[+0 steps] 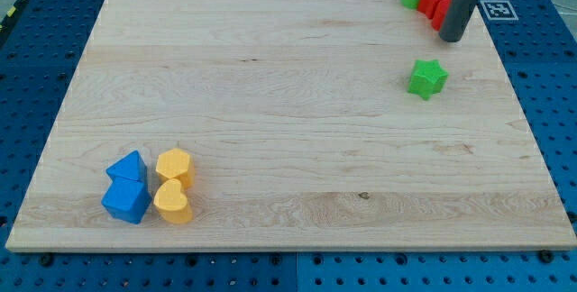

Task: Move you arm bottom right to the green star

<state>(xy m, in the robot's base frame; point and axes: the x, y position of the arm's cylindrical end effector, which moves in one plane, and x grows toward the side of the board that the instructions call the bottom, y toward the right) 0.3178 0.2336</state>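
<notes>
Camera view: my tip, a bare rod with no claw, is resting above-right of the green star, which is sitting near the board's upper right.

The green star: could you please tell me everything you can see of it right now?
The green star is a small, chunky block with blunt points, matte and plastic-looking, lying flat on the wooden board in the view's upper right. It stands alone, touching nothing. My tip is above it and slightly to the view's right, with a clear gap between them. Its top face is lighter than its shaded sides.
</notes>
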